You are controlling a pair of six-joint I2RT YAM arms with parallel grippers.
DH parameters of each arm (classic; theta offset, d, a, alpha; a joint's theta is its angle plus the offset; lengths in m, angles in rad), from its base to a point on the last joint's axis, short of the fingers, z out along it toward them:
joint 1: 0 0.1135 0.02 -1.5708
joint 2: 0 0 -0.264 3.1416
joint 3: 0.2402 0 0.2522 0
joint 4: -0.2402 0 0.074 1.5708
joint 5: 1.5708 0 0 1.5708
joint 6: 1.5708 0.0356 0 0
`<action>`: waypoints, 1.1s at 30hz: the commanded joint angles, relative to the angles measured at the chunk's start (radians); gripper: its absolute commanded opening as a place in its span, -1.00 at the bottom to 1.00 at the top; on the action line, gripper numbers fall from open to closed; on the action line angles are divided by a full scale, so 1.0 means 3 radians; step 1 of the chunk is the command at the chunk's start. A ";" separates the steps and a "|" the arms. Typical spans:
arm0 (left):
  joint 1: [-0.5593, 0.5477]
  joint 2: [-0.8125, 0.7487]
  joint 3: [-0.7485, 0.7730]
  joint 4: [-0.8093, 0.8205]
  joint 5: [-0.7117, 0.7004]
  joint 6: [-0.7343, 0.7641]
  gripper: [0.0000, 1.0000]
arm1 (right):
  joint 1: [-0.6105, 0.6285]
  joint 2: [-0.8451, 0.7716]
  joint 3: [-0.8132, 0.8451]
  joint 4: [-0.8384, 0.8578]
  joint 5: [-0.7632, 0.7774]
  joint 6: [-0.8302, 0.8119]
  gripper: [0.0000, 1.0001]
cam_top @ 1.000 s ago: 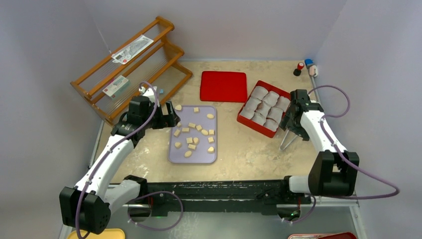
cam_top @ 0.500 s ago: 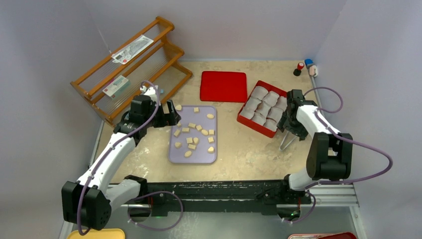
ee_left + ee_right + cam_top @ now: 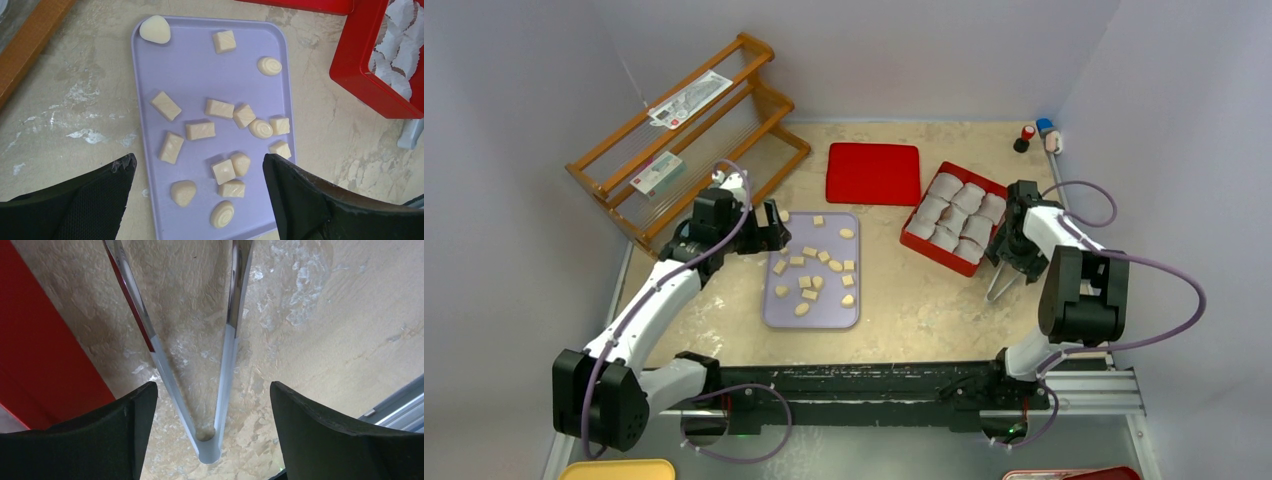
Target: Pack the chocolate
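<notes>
Left end effector [image 3: 197,165] gapes wide over the smooth lilac tray [image 3: 200,75] holding pale square and swirled chocolate [image 3: 219,108]; right end effector [image 3: 211,390], also spread, straddles metal tongs [image 3: 227,365] beside the red box [image 3: 357,80] of crinkled paper cups [image 3: 400,50].

Desk [image 3: 904,300]: beige, stone-like, rough and mottled, with pale scuffed patches.
Tray [image 3: 200,75]: lavender plastic, smooth, matt.
Chocolate [image 3: 200,130]: pale tan, smooth, faint satin sheen; some pieces carry a moulded swirl.
Box [image 3: 357,75]: red, smooth, slightly glossy; plastic or card, cannot tell.
Paper cups [image 3: 400,45]: white paper, crinkled, matt.
Lid [image 3: 874,172]: red, flat, matt.
Tongs [image 3: 227,355]: polished mirror metal above, dull pale finish toward the bend.
Rack [image 3: 686,140]: varnished wood, warm orange.
Left pincer [image 3: 199,170]: fingers [image 3: 80,205] black, matt, finely grained.
Right pincer [image 3: 212,405]: fingers [image 3: 325,440] black, matt, smooth.
</notes>
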 commanded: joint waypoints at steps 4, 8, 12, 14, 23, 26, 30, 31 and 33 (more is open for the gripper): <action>-0.0067 0.0083 0.0164 0.0194 -0.0027 0.0016 0.92 | -0.0041 0.0080 0.0160 -0.0004 -0.0048 0.0119 0.62; -0.0116 0.0111 0.0161 0.0213 -0.0040 0.0001 0.92 | -0.0051 0.0049 0.0127 -0.0006 -0.0019 0.0142 0.51; -0.0152 0.0096 0.0143 0.0217 -0.0056 -0.0011 0.92 | -0.0061 -0.0025 0.0055 0.0006 -0.0015 0.0173 0.38; -0.0166 0.0082 0.0146 0.0209 -0.0056 -0.0012 0.91 | -0.0063 -0.0070 0.0017 0.0007 -0.0019 0.0194 0.30; -0.0212 -0.0012 0.0180 0.0132 -0.0041 -0.0021 0.91 | -0.0065 -0.0334 -0.0186 -0.0013 -0.0051 0.0224 0.03; -0.0232 -0.0037 0.0173 0.0096 -0.0031 -0.0031 0.91 | -0.0068 -0.0375 -0.0225 -0.0030 -0.0059 0.0212 0.11; -0.0262 -0.0064 0.0137 0.0079 -0.0045 -0.0047 0.91 | -0.0077 -0.0348 -0.0239 -0.0060 -0.0073 0.0207 0.31; -0.0269 -0.0070 0.0130 0.0075 -0.0049 -0.0050 0.91 | -0.0078 -0.0329 -0.0237 -0.0070 -0.0077 0.0214 0.37; -0.0285 -0.0084 0.0122 0.0054 -0.0060 -0.0053 0.91 | -0.0087 -0.0310 -0.0239 -0.0073 -0.0092 0.0221 0.46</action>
